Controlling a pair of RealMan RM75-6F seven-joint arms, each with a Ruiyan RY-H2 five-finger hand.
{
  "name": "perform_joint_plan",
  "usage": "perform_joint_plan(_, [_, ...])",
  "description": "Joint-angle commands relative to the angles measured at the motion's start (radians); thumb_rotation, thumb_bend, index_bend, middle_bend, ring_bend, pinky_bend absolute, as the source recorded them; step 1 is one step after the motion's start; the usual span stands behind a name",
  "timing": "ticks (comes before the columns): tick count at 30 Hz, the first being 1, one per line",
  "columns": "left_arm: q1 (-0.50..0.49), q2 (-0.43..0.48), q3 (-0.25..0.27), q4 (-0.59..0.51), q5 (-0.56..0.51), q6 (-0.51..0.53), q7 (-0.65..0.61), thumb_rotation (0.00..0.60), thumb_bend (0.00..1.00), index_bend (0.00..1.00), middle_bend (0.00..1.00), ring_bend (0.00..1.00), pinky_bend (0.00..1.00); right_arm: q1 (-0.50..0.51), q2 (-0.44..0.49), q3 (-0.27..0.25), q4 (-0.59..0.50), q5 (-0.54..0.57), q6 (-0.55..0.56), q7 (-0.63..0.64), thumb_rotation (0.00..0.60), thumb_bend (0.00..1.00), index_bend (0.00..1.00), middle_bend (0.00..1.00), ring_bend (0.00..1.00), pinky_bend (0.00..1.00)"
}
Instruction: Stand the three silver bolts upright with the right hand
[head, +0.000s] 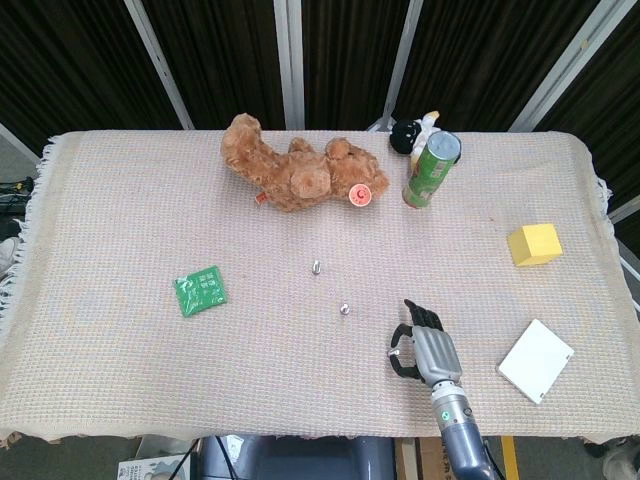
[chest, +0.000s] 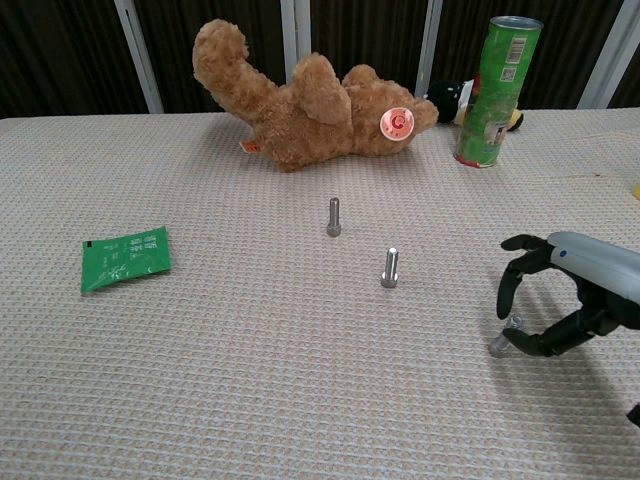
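Observation:
Two silver bolts stand upright on the woven cloth, one at mid-table (chest: 334, 216) (head: 316, 267) and one nearer me (chest: 390, 267) (head: 344, 309). The third bolt (chest: 504, 337) (head: 397, 351) rests on its head and leans slightly, just left of my right hand (chest: 560, 300) (head: 425, 350). The thumb lies low beside the bolt's base, touching it or nearly so. The curled fingers (chest: 508, 288) hang above the bolt with a gap, so nothing is pinched. My left hand shows in neither view.
A brown teddy bear (head: 295, 175) lies at the back, with a green can (head: 430, 170) and a small black-and-white plush toy (head: 412, 132) to its right. A green packet (head: 201, 290) lies left, a yellow block (head: 533, 244) and a white box (head: 536, 360) right.

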Motion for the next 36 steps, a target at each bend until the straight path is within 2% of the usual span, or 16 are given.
perform_joint_plan(1, [0.001, 0.0, -0.001, 0.001, 0.0, 0.001, -0.002, 0.6, 0.07, 0.09, 0.01, 0.0, 0.09, -0.001, 0.014, -0.005, -0.009, -0.003, -0.001, -0.003, 0.6, 0.37, 0.43, 0.0, 0.0, 0.04])
perform_joint_plan(6, [0.0, 0.0, -0.002, 0.004, -0.003, -0.001, -0.005, 0.6, 0.07, 0.09, 0.01, 0.0, 0.09, -0.012, 0.097, -0.041, -0.067, -0.01, -0.008, -0.019, 0.6, 0.31, 0.29, 0.0, 0.0, 0.02])
perform_joint_plan(9, [-0.001, 0.0, -0.001, 0.004, 0.0, -0.002, -0.004, 0.6, 0.07, 0.09, 0.01, 0.0, 0.09, -0.038, 0.166, -0.052, -0.108, -0.047, 0.012, 0.021, 0.6, 0.31, 0.22, 0.0, 0.0, 0.02])
perform_joint_plan(14, [0.001, -0.001, 0.001, 0.003, 0.005, 0.003, -0.002, 0.6, 0.07, 0.09, 0.01, 0.0, 0.09, -0.121, 0.305, -0.075, -0.116, -0.225, 0.1, 0.164, 0.6, 0.31, 0.15, 0.0, 0.0, 0.02])
perform_joint_plan(19, [0.007, -0.001, 0.003, -0.001, 0.014, 0.016, -0.003, 0.6, 0.07, 0.09, 0.01, 0.0, 0.09, -0.2, 0.42, -0.102, -0.043, -0.349, 0.169, 0.309, 0.6, 0.31, 0.15, 0.0, 0.0, 0.02])
perform_joint_plan(27, [0.021, 0.001, 0.014, -0.012, 0.034, 0.038, 0.002, 0.6, 0.07, 0.09, 0.01, 0.0, 0.09, -0.293, 0.4, -0.178, 0.195, -0.576, 0.279, 0.381, 0.6, 0.29, 0.14, 0.0, 0.0, 0.02])
perform_joint_plan(30, [0.026, 0.002, 0.015, -0.014, 0.034, 0.045, 0.002, 0.6, 0.07, 0.09, 0.01, 0.0, 0.09, -0.301, 0.41, -0.186, 0.224, -0.607, 0.279, 0.389, 0.6, 0.28, 0.12, 0.0, 0.0, 0.02])
perform_joint_plan(36, [0.031, 0.009, 0.022, 0.004, 0.061, 0.054, -0.014, 0.6, 0.07, 0.08, 0.01, 0.0, 0.09, -0.324, 0.453, -0.17, 0.222, -0.628, 0.308, 0.397, 0.6, 0.28, 0.12, 0.0, 0.0, 0.01])
